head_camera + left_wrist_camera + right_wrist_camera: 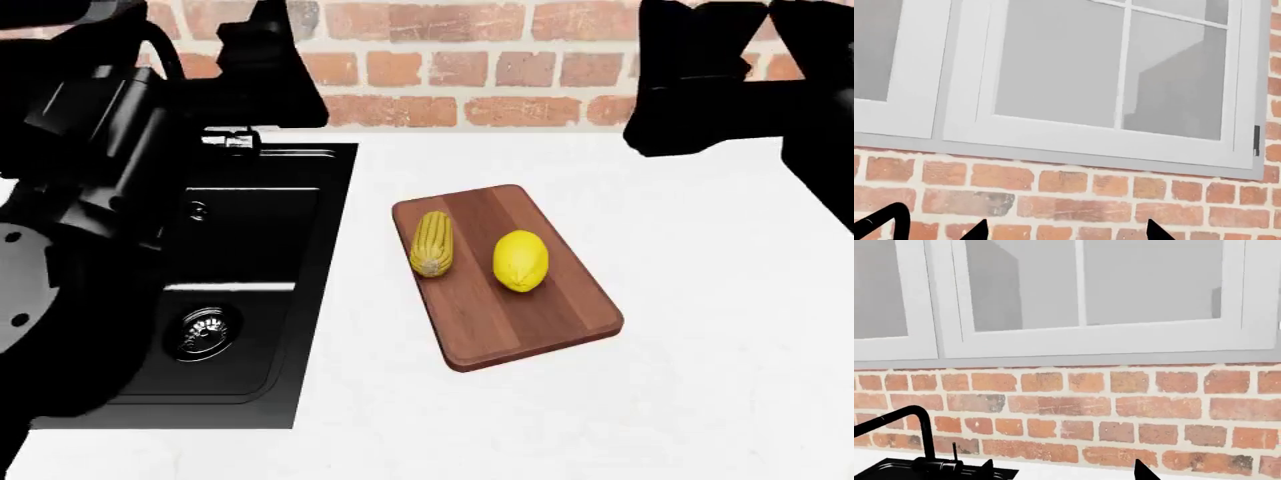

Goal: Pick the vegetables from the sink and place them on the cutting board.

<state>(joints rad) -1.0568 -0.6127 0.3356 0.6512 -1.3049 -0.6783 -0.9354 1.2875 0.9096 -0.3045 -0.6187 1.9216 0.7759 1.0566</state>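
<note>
Two vegetables on cutting board [534, 310]: corn cob [431, 243], lemon [521, 260], lengthwise.

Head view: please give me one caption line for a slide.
Ridged dull-yellow corn cob and smooth bright-yellow lemon-shaped oval lie apart on reddish-brown wooden cutting board, right of matte-black sink.

A white-framed window [1121, 75] sits above a red brick wall [1074, 195].

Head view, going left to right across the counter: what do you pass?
Sink with its steel drain → corn cob → lemon-shaped vegetable, both lying on the cutting board → bare white countertop.
</note>
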